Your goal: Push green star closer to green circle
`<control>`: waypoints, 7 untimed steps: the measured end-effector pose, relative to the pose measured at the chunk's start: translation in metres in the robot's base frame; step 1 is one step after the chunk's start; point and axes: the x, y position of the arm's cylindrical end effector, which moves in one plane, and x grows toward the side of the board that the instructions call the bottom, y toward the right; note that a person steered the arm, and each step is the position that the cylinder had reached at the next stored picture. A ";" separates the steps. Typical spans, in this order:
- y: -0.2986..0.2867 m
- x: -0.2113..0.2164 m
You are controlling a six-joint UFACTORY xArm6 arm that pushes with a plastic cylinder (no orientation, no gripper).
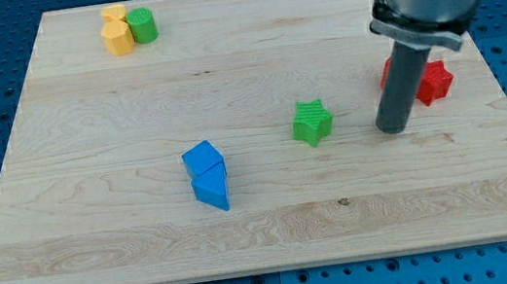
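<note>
My tip (392,130) (a bare rod, gripping nothing) rests just right of the green star (312,122), green circle (142,25) far upper-left.

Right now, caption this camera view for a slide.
My tip right of green star; green circle far upper left.

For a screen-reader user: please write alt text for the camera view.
My tip rests on a wooden board just right of a green star, with red blocks behind the rod. A green circle beside yellow blocks sits far at top left; two blue blocks lie near the middle.
</note>
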 end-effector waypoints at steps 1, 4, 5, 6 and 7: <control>0.000 0.011; -0.047 -0.003; -0.077 -0.019; -0.105 -0.035; -0.138 -0.040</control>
